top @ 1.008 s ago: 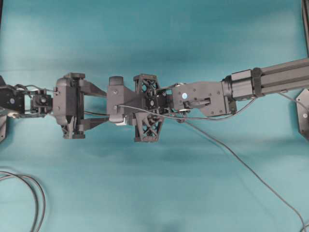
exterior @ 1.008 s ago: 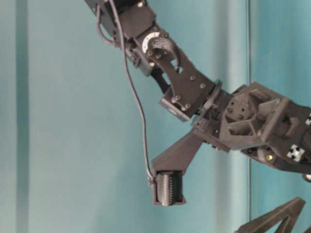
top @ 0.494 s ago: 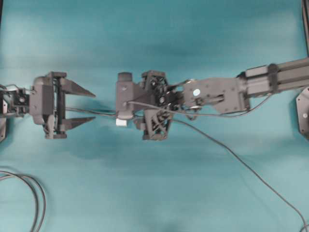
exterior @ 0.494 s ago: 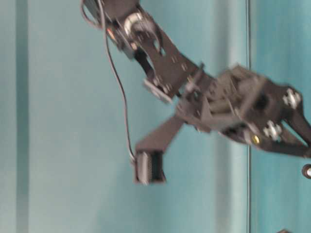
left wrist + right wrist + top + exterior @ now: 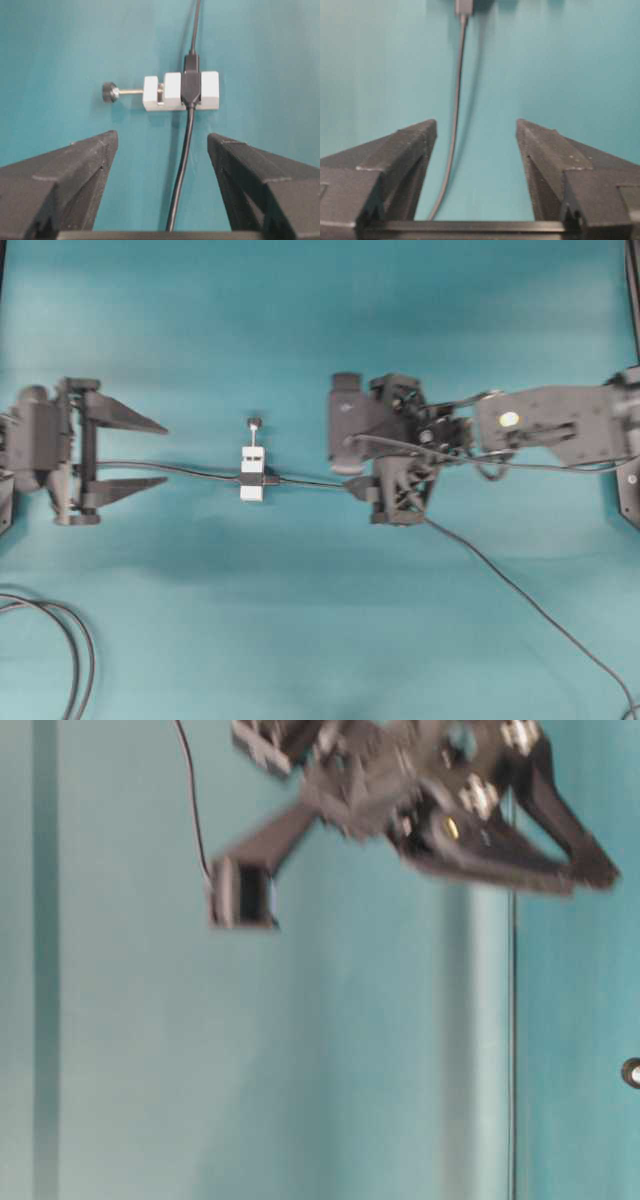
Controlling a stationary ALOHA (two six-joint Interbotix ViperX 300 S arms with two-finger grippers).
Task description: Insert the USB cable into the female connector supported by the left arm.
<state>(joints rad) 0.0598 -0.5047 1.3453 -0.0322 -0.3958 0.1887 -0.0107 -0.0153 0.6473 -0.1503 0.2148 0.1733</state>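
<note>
Connector [image 5: 252, 472] lies on the teal surface [image 5: 320, 620] near its middle, between both arms, plug seated. Left gripper [image 5: 128, 452] sits near the left edge, right gripper [image 5: 350, 452] right of centre; both jaws released, grasping nothing.

Table-level view: blurred, one arm high, nothing gripped.

Left wrist view: USB cable [image 5: 191, 60] enters the white block; its own lead runs back between the jaws.

Right wrist view: cable [image 5: 456, 125] trails between open fingers [image 5: 405, 145]. Retreat should go straight back, snagging neither lead.
</note>
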